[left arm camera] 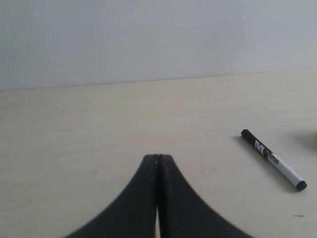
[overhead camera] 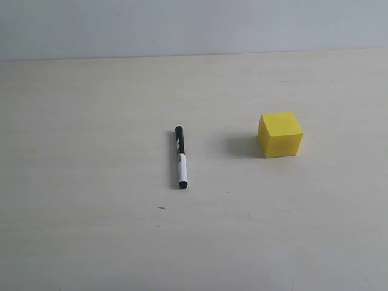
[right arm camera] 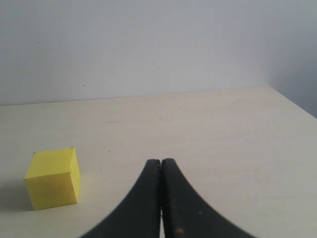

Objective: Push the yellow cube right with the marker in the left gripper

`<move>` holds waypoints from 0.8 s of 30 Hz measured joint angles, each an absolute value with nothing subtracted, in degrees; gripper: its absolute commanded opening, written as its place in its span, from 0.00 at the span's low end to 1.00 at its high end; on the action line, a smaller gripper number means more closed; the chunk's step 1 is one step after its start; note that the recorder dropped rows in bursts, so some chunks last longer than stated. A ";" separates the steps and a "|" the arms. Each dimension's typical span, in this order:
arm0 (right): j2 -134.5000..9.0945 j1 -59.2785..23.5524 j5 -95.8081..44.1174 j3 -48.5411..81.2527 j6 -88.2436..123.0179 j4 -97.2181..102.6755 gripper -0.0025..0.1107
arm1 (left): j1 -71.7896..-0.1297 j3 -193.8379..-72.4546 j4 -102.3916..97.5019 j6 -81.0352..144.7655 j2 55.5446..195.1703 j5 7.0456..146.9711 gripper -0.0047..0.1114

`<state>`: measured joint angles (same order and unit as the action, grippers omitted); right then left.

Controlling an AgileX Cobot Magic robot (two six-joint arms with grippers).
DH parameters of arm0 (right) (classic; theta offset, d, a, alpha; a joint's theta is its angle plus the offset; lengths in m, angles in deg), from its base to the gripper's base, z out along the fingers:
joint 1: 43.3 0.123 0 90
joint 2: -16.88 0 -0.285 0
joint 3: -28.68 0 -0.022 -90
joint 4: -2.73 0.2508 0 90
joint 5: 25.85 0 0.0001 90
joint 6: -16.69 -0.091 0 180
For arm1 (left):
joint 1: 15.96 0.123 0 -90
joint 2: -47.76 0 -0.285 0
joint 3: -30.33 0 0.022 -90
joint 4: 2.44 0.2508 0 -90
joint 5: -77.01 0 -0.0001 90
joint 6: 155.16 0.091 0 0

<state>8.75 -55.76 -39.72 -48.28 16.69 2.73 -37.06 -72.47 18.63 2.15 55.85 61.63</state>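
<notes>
The marker lies flat on the pale table, black cap toward the far side, white barrel toward me; it also shows in the left wrist view. The yellow cube stands on the table to the marker's right, apart from it, and appears in the right wrist view. My left gripper is shut with nothing between its fingers, well short of the marker. My right gripper is shut and empty, high over the table and well short of the cube. Neither gripper shows in the exterior view.
The pale wooden table runs back to a plain light wall. Its right edge shows in the right wrist view. Nothing else lies on it besides small marks.
</notes>
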 measured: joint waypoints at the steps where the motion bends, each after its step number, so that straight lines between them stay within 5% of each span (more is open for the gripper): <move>1: 8.75 -55.76 -39.72 -48.28 16.69 2.73 0.02 | -37.06 -72.47 18.63 2.15 55.85 61.63 0.04; 24: 8.75 -55.76 -39.72 -48.28 16.69 2.73 0.02 | -29.72 -72.47 18.63 2.27 55.85 61.63 0.04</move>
